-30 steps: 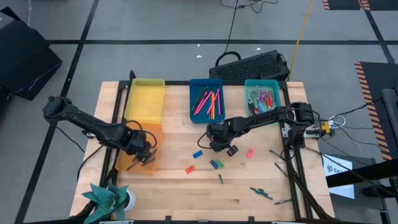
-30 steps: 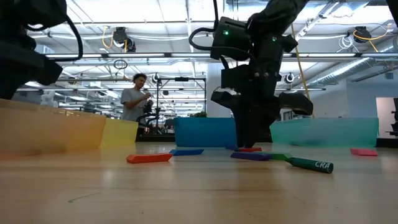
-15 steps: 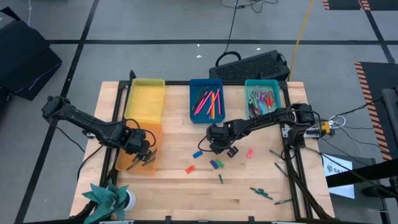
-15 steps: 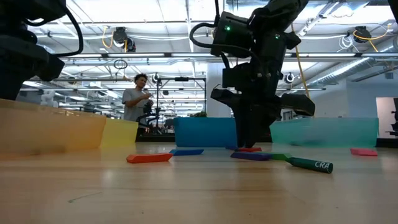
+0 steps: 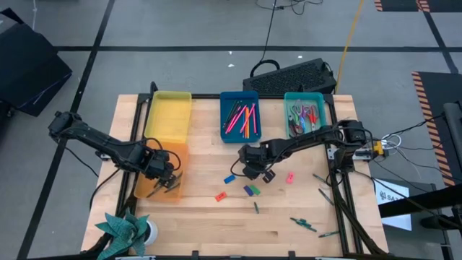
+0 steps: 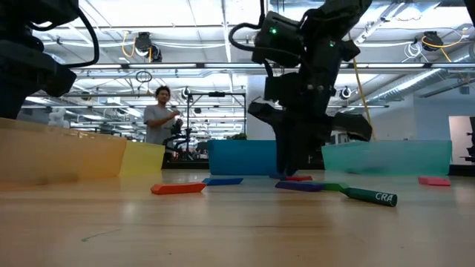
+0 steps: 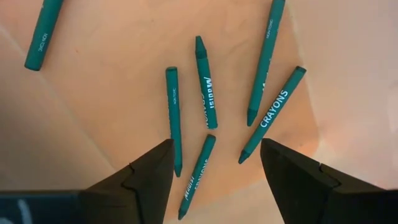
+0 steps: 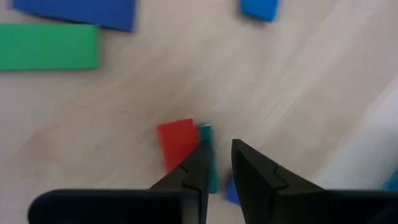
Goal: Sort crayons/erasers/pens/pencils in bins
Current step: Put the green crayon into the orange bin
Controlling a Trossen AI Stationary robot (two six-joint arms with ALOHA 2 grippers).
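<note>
The right end effector has edged a little toward the counter's left side over the past second and now hangs low near the middle of the counter, just off the front of the blue bin. Its fingers stand a narrow gap apart with bare wood between them. A small red eraser lies just beside one fingertip, with the end of a teal stick against it. The sideways shift reads as lining up on that eraser; no pick has been made.

The left end effector has not moved. It hovers over the orange bin at the counter's front-left, fingers wide apart, above teal crayons already lying in it.

The erasers are short, flat-sided blocks with matte, solid colours, and all lie flat on the wood. A blue one, another red, a purple and green pair and a pink one are scattered in mid-counter, well apart from any bin. The yellow bin and teal bin sit along the back edge. Several sticks remain loose toward the front-right corner, so the sorting looks well short of finished.
</note>
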